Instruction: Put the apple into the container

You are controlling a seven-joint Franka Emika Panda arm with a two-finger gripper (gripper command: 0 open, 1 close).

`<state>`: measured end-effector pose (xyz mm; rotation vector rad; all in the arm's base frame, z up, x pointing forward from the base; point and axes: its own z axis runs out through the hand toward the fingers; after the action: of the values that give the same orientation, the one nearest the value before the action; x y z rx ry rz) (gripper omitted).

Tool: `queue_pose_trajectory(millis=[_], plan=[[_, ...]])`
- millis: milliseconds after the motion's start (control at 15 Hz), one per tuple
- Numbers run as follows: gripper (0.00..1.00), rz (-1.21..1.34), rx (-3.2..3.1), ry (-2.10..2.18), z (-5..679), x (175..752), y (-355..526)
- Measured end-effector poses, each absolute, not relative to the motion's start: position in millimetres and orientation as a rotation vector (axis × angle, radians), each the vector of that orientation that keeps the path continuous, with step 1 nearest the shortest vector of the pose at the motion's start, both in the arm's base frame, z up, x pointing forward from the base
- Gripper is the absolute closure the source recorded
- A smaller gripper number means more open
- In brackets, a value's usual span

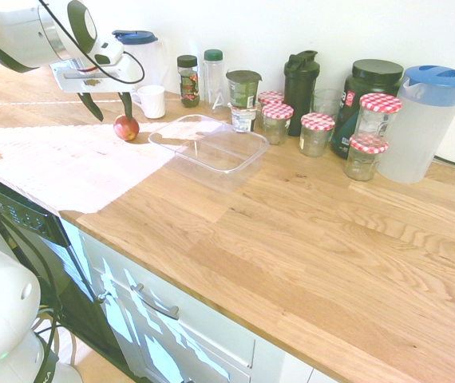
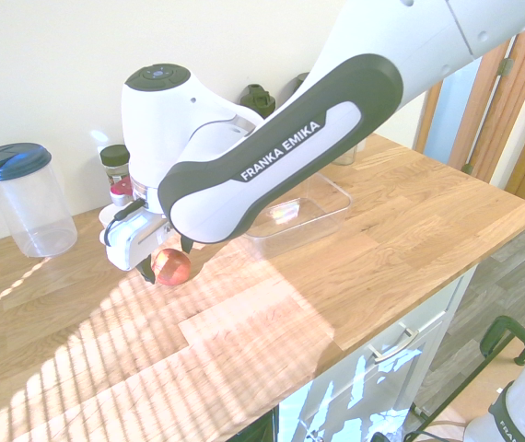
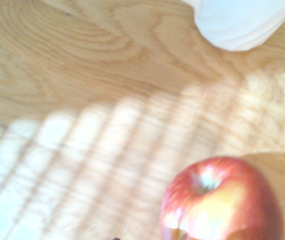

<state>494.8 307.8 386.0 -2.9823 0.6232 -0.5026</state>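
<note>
Plainly, the apple (image 1: 126,128) sits on the worktop (image 1: 307,247), beside the white mug (image 1: 152,102) and outside the tub (image 1: 211,149). Its stem hollow faces up, tipped a little to one side in the wrist view; being round, it shows no clear long axis. The claw (image 1: 114,117) is wide open just above the worktop, its fingers (image 1: 126,106) parted, one of them right at the apple in the first exterior view. Whether that finger touches the skin I cannot tell, but the apple is not gripped.

The wrist view cuts off the apple's lower part at the picture's edge, and a white rounded thing is cropped at the top. In the second exterior view the arm (image 2: 285,152) covers part of the tub and much of the row of things by the wall.

The tub is clear and shallow, and its long side runs roughly along the worktop's front edge; bare wood shows through its bottom. Close to its far side stand glass jars (image 1: 316,136) with red-checked lids, looking clear inside. The spice jar (image 1: 188,84) holds something dark. The blue-lidded pitcher (image 1: 423,128) at the far end is cloudy, so its inside is hard to make out.
</note>
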Motion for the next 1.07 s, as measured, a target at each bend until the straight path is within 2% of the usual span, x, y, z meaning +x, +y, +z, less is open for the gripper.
queue_pose_trajectory(millis=[333, 400, 1067], plan=[[0.00, -0.506, -3.030, 0.609, 361, 507, 309], [1.00, -0.502, -3.039, 0.611, 357, 508, 308], [1.00, -0.479, -3.061, 0.613, 343, 510, 307]])
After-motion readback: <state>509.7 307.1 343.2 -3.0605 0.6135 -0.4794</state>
